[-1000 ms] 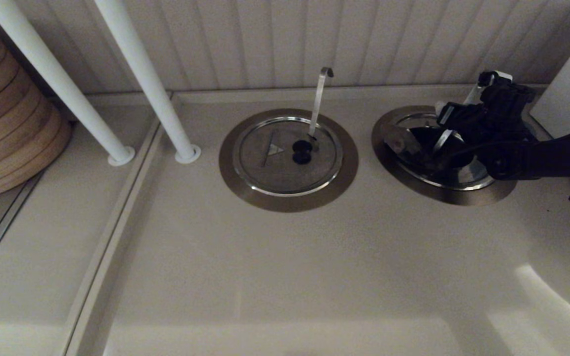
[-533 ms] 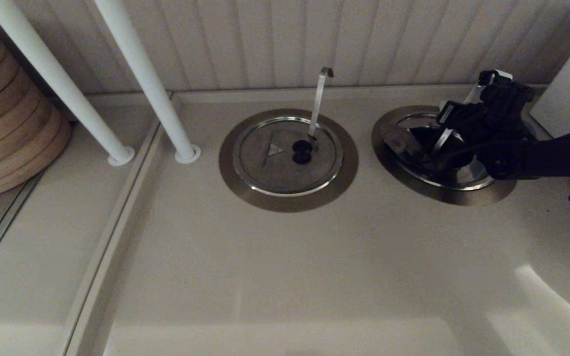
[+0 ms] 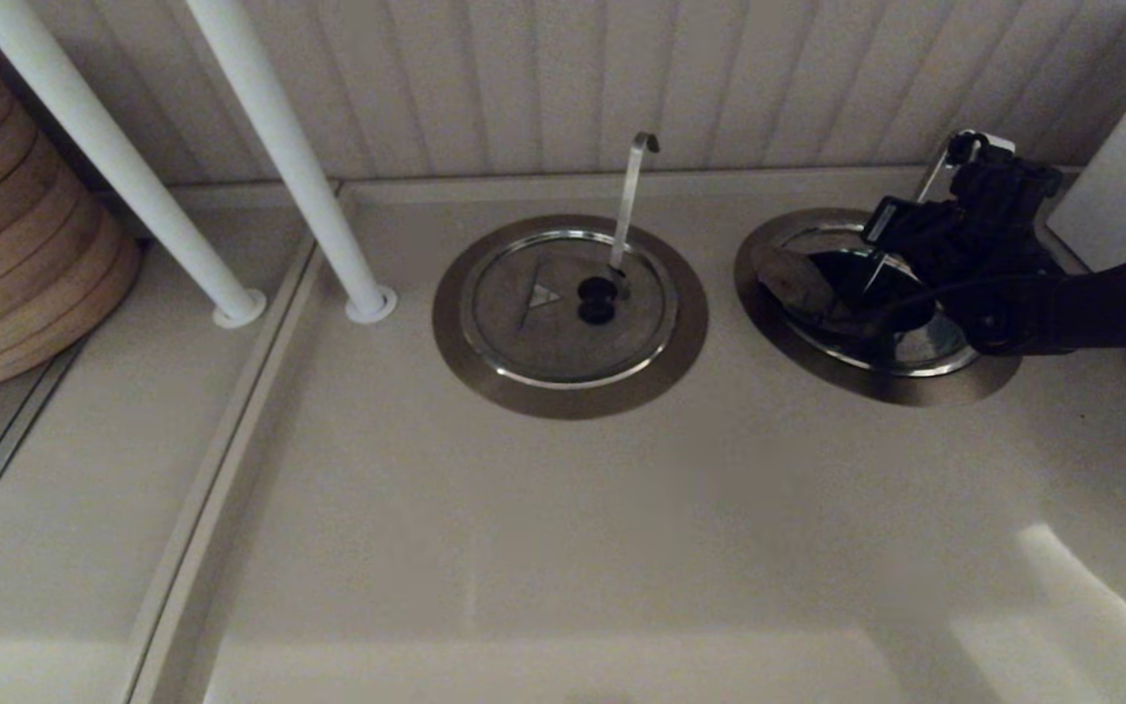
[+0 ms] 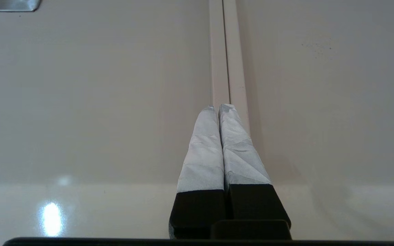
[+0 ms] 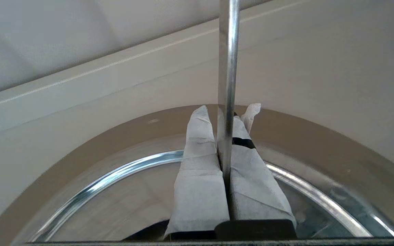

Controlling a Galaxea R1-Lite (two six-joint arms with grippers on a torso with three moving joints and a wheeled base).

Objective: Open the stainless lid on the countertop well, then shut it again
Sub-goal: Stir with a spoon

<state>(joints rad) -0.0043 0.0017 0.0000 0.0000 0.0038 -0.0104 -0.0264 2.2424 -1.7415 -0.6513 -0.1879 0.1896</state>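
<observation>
The countertop well point(image 3: 915, 386) lies at the back right, its wide brushed-steel ring point(image 5: 80, 153) filling the right wrist view. The stainless lid point(image 3: 786, 277) has its left flap tilted up over a dark opening; that flap point(image 5: 115, 205) lies left of the fingers. My right gripper point(image 3: 900, 249) hangs over the well's centre, shut point(image 5: 229, 111) on the ladle handle; the knob is hidden beneath the fingers. The straight ladle handle point(image 3: 936, 171) rises between the wrapped fingers point(image 5: 200, 177) toward the back wall. My left gripper point(image 4: 219, 107) is shut and empty over bare counter, out of the head view.
A second well point(image 3: 569, 396) with a flat closed lid and a hook-tipped ladle handle point(image 3: 633, 196) sits at the centre back. Two white posts point(image 3: 280, 156) stand to its left. A stack of wooden rings point(image 3: 6, 225) is at far left and a white container point(image 3: 1120, 196) at far right.
My right gripper has shifted a little toward the back wall while staying shut, and the raised flap's tilt has changed slightly. The left arm has not moved.
</observation>
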